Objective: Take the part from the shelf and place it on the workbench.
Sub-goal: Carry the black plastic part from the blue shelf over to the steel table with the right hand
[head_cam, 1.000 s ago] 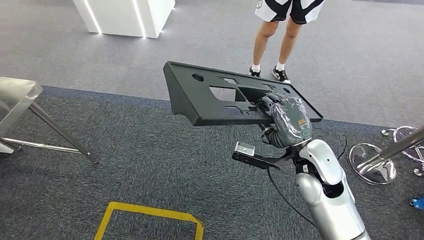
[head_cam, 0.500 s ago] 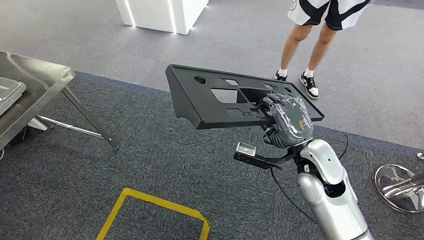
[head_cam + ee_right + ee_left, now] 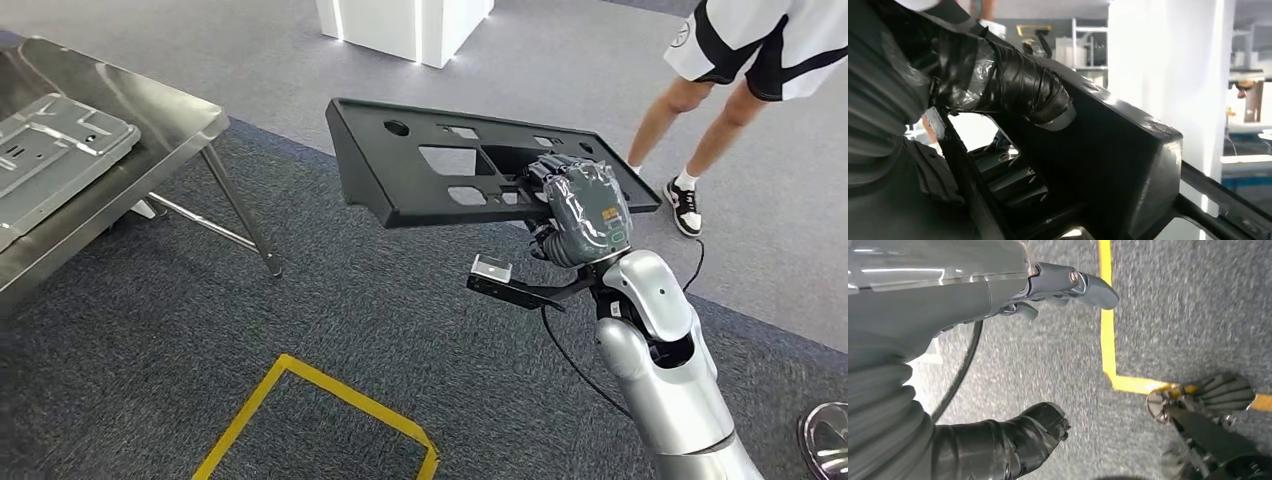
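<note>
- The grey carpet floor (image 3: 330, 330) is spreading under everything in the head view, darker near me and paler farther off, with a yellow tape line (image 3: 330, 388) lying on it just ahead of me.
- The steel workbench (image 3: 175, 110) is standing at my left, its slanted legs planted on the dark carpet, and a flat grey metal panel (image 3: 60, 150) is lying on its top.
- A white pillar (image 3: 405, 25) with lit strips is standing on the paler floor beyond the part.
- A person (image 3: 745, 60) in black-and-white shorts and sneakers is standing to my right, beyond the far end of the part.
- I am holding the part (image 3: 440, 175), a long black plastic panel with several cut-outs, out in front of me above the carpet, roughly level and well apart from the workbench.
- My right hand (image 3: 583, 210) is clamping the part near its right end; in the right wrist view my taped thumb (image 3: 1018, 90) is pressing on the panel's underside while my fingers (image 3: 1013, 175) are on its top face at an opening.
- My left hand (image 3: 1013, 365) is hanging over the carpet near the yellow tape line, holding nothing, with its thumb and fingers spread apart.
</note>
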You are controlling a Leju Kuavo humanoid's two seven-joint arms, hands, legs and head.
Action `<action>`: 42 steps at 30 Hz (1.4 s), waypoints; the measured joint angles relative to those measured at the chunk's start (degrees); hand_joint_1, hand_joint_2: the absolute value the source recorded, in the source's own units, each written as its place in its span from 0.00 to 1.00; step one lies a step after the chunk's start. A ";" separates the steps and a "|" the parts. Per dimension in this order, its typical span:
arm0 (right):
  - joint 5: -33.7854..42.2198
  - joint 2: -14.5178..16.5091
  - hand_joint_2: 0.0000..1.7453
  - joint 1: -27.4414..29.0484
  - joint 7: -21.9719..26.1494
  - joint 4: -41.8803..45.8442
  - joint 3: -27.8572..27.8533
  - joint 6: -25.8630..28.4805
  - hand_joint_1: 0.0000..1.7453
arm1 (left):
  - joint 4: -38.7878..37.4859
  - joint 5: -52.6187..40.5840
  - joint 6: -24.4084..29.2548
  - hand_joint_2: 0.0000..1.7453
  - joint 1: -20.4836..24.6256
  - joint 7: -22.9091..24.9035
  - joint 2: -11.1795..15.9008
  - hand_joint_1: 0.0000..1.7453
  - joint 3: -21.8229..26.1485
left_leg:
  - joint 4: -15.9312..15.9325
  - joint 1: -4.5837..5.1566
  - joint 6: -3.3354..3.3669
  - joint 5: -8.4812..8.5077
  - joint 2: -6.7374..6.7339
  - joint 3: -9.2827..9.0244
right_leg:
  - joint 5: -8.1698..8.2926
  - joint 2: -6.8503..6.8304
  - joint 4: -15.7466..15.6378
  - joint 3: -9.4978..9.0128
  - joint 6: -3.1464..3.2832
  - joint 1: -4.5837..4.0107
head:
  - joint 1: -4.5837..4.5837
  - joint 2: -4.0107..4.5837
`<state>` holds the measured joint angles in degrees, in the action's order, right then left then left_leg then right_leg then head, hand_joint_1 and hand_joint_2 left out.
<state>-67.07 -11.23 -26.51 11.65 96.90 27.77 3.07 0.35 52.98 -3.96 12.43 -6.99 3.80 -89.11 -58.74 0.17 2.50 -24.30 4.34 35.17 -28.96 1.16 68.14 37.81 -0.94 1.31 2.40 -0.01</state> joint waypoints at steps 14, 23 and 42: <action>0.52 0.15 1.00 -6.35 -1.67 -0.74 0.08 -1.61 1.00 | 0.07 -0.45 0.24 1.00 -1.12 -0.09 0.60 0.00 -0.04 | -13.15 -0.59 -3.02 -3.70 -4.30 8.19 | 1.67 -3.96 -8.44 -4.29 2.07 -0.45 | 0.40 0.01; 0.59 0.07 1.00 -11.16 -1.68 -1.13 0.07 -3.20 1.00 | 0.07 -0.55 -0.49 1.00 -1.36 0.37 1.79 0.00 -0.07 | 0.81 0.30 -0.13 0.88 -5.08 0.71 | -1.42 -4.59 -5.96 -4.77 0.11 -0.70 | 0.34 -0.01; 1.57 0.26 1.00 -14.26 -1.92 -4.02 0.50 -4.62 1.00 | 0.51 0.83 -2.28 1.00 -2.01 1.05 2.66 0.00 -0.10 | -12.27 -0.44 -3.08 -5.27 -3.56 7.74 | 2.49 -1.82 -8.68 -3.69 2.03 -0.06 | 0.51 0.01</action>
<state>-65.49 -10.97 -40.77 9.73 92.88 28.27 -1.55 0.86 53.81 -6.25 10.42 -5.94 6.46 -89.21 -71.00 -0.27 -0.58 -29.57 0.78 42.91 -26.47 -0.66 59.46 34.13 1.09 1.25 2.91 -0.01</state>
